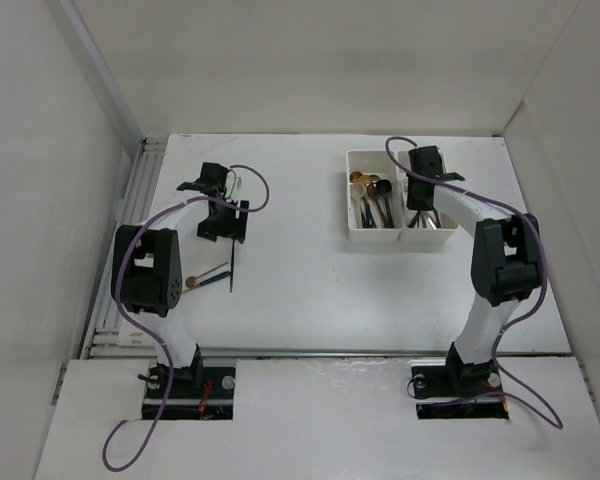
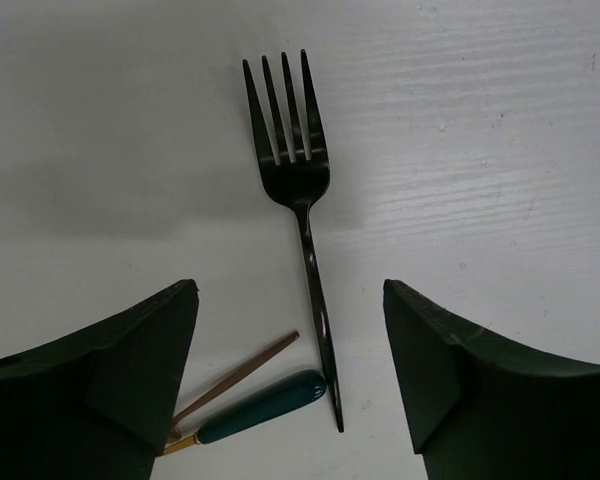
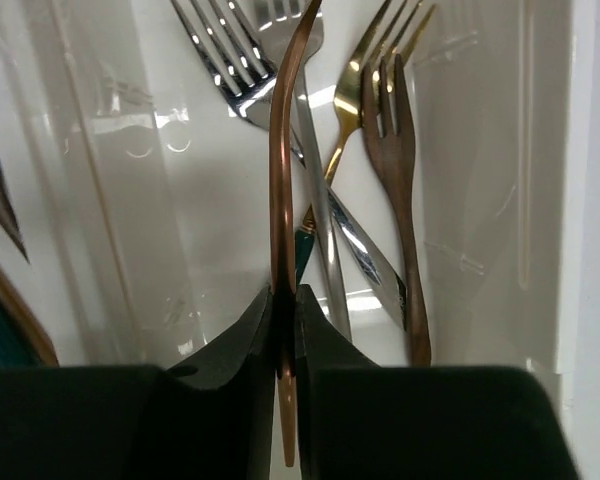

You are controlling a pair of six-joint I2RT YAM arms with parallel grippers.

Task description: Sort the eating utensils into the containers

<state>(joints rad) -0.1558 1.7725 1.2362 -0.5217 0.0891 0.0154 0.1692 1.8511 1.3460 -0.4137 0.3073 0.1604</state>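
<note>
A black fork (image 2: 313,250) lies on the white table, tines pointing away, its handle between my open left gripper's (image 2: 289,290) jaws; the gripper hovers above it. In the top view the fork (image 1: 233,265) lies just in front of the left gripper (image 1: 225,226). A dark green handle with a gold neck (image 2: 260,405) and a copper handle (image 2: 242,372) lie beside the fork's end. My right gripper (image 3: 283,300) is shut on a copper utensil (image 3: 280,170), held over the right white bin (image 1: 432,240), where silver, gold and copper forks (image 3: 400,200) lie. The left bin (image 1: 349,205) holds several utensils.
The two bins adjoin at the back right of the table. White walls enclose the table on three sides. A metal rail (image 1: 130,230) runs along the left edge. The green-handled utensil (image 1: 208,282) lies near the left arm.
</note>
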